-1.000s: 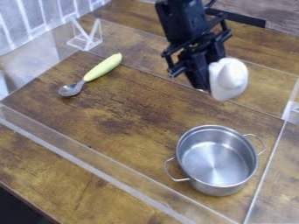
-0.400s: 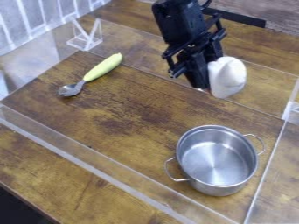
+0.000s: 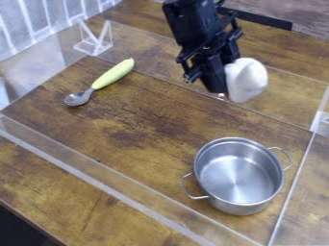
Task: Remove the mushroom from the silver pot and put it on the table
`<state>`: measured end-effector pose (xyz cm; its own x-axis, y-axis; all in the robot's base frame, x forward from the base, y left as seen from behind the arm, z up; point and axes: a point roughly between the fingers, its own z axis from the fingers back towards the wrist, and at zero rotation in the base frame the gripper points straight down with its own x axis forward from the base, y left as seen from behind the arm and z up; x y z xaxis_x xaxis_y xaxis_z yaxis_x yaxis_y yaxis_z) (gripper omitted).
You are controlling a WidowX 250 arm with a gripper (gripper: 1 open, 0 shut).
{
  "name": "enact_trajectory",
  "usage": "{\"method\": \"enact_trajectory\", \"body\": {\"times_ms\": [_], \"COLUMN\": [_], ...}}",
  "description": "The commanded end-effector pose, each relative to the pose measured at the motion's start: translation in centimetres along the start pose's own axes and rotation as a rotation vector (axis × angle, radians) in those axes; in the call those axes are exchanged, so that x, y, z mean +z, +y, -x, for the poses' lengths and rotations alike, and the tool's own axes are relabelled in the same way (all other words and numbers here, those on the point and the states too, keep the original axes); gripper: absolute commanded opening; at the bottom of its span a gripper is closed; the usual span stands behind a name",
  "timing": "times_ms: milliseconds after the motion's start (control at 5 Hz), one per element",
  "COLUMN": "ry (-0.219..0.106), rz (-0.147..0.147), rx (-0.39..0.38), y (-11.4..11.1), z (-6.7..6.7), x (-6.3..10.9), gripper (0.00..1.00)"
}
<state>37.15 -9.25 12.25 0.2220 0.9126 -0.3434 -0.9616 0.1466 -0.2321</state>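
The cream-white mushroom [image 3: 247, 80] hangs in the air at the upper right, well above the wood-plank table [image 3: 141, 120]. My black gripper [image 3: 232, 81] is shut on the mushroom, its fingers pinching the left side. The silver pot [image 3: 240, 174] stands on the table at the lower right, below the mushroom and nearer the camera. Its inside shows only bare steel. The two loop handles stick out at its left and upper right.
A spoon [image 3: 102, 81] with a yellow-green handle lies at the left of the table. Clear acrylic panels [image 3: 77, 144] edge the table, and a small clear stand [image 3: 92, 38] sits at the back left.
The gripper has shifted slightly left and up with the mushroom held in it. The pot and spoon have not moved.
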Motion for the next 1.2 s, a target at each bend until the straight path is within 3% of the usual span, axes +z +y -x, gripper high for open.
{"method": "enact_trajectory", "body": {"times_ms": [0,400,800,1000], "ry": [-0.016,-0.087,-0.159,-0.188], "rz": [0.06,0.121,0.179,0.201], "rx": [-0.029,0.084,0.182,0.243], "y": [-0.4,3.5,6.3,6.7], "z": [1.1,-2.8,-7.6,-8.6], "x": [1.1,2.6,2.6,2.0], "gripper": [0.0,0.0,0.0,0.0]}}
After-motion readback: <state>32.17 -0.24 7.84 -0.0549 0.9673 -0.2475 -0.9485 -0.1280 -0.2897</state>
